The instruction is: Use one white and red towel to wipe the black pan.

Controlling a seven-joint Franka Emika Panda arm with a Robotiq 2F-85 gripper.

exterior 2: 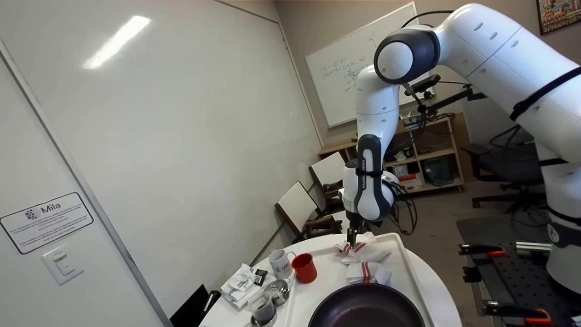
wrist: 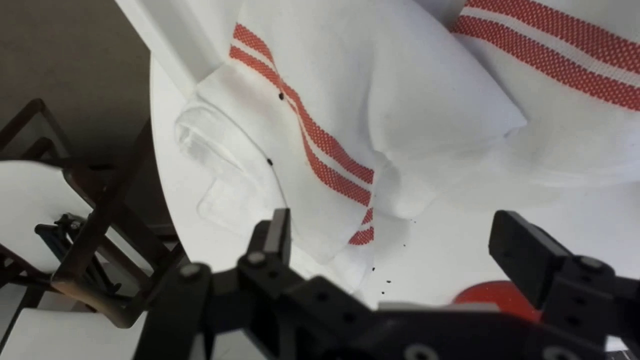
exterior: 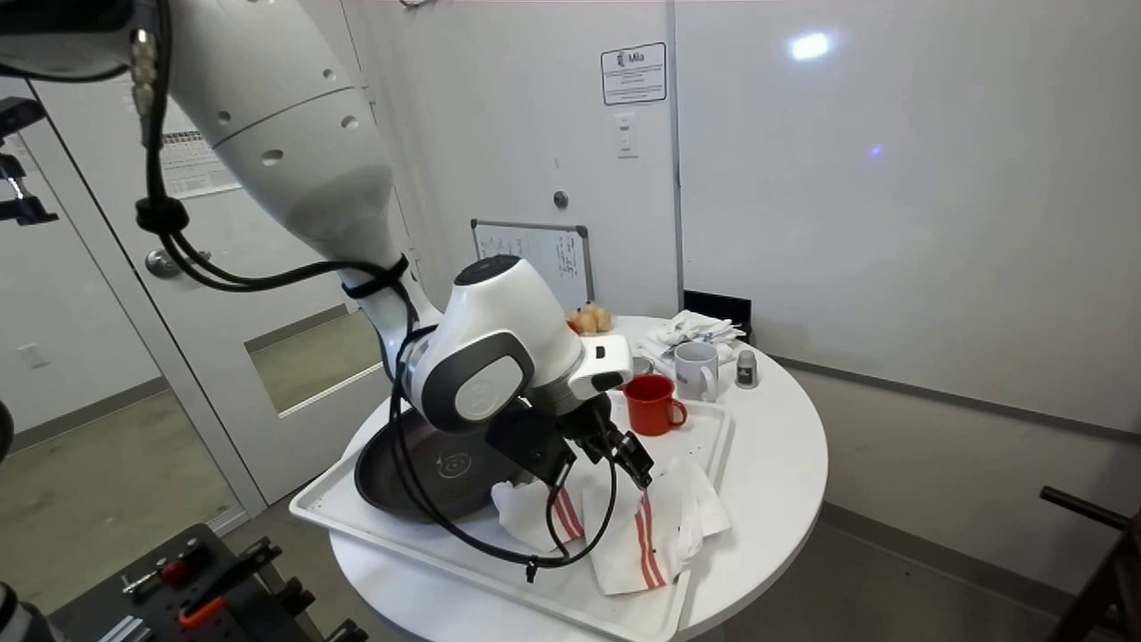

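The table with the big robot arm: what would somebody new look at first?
Probably the white arm, which leans over the round table with its gripper open by a striped towel. Next, maybe the black pan on the tray, with a second striped towel beside it. The bright red mug would likely catch the eye too, close to the white mug.

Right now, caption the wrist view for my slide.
Open claw over a rumpled red-striped white towel, a red mug showing in part.
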